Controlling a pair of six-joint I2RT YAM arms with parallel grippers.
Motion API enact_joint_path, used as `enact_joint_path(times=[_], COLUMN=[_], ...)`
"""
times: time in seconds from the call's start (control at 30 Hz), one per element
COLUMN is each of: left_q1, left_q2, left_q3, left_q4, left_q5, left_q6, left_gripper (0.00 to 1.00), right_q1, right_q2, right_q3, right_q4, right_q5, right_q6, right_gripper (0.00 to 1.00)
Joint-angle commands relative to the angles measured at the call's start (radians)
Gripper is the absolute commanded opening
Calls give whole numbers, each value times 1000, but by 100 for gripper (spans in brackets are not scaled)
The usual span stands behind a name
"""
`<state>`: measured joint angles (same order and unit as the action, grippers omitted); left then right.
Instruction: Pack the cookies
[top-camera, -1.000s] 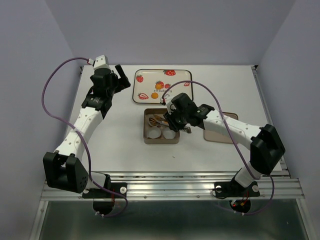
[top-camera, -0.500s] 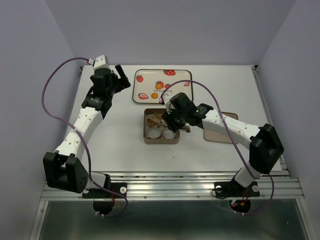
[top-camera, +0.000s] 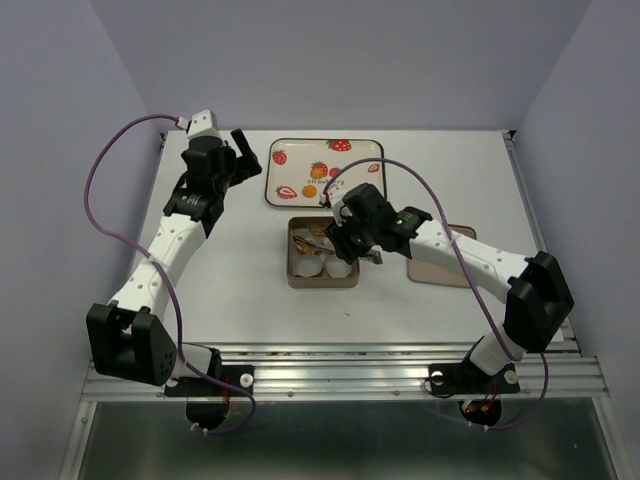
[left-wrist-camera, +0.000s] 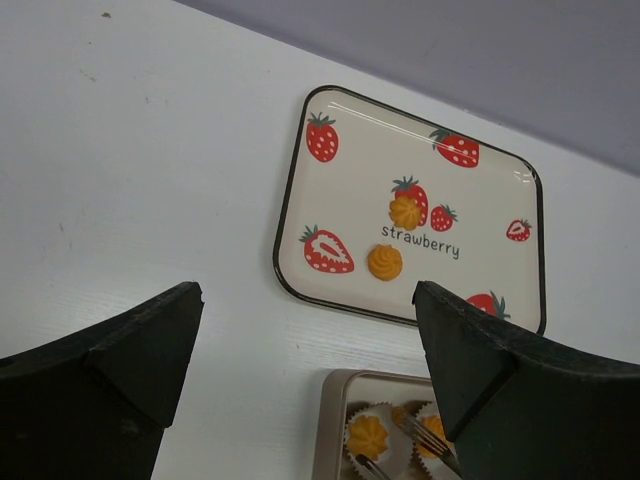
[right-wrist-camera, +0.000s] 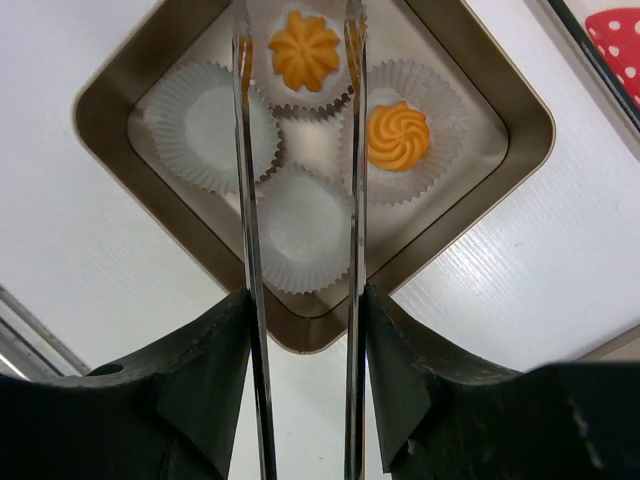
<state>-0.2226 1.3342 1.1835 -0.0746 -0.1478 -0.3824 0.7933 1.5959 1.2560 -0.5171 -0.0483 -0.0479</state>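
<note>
left fingers (left-wrist-camera: 308, 295): spread wide, nothing between them; hung over bare bench (top-camera: 230, 290), near the left edge of the strawberry tray (left-wrist-camera: 470, 210)
right fingers (right-wrist-camera: 297, 20): two long thin metal prongs (right-wrist-camera: 243, 100), apart, reaching down over the tin (right-wrist-camera: 110, 120); tips stood either side of the far cookie; right prong ran along that cookie's edge, left prong had a small gap; couldn't tell if either touched, so no clear hold
cookies: four, orange-yellow, swirled tops
cookies in tin: two, one (right-wrist-camera: 305, 48) in the cup at the far corner in the right wrist view, one (right-wrist-camera: 397, 135) in the cup to its right
cookies on tray: two, one (left-wrist-camera: 405, 211) on top of a printed strawberry, the other (left-wrist-camera: 385, 262) just below it, near but not touching
tin: square, tan metal, rounded corners, flat on the bench just in front of the tray, apart from it
paper cups: four white pleated cups packed edge to edge in the tin; two empty (right-wrist-camera: 208, 125) (right-wrist-camera: 303, 228)
tray: cream, dark rim, strawberry prints and the word "strawberry", at the far middle of the bench
tan flat piece (top-camera: 440, 278): on the bench right of the tin, partly hidden under the right arm
</note>
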Motion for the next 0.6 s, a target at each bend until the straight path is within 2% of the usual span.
enact_joint_path(times=[0.0, 0.13, 0.27, 0.57], left_q1=[-4, -4, -4, 5], left_q2=[-6, -1, 11, 45], left_q3=[24, 37, 79, 140], left_q4=[50, 52, 44, 52], left_q5=[10, 8, -7, -47], left_q6=[16, 20, 22, 30], left_gripper=[99, 99, 99, 99], right_q1=[7, 7, -3, -180], right_q2=[-134, -215, -199, 76], right_q3=[39, 20, 80, 310], right_q4=[35, 74, 80, 126], right_q5=[-50, -45, 134, 130], right_q6=[3, 12, 46, 46], right_gripper=[52, 53, 53, 53])
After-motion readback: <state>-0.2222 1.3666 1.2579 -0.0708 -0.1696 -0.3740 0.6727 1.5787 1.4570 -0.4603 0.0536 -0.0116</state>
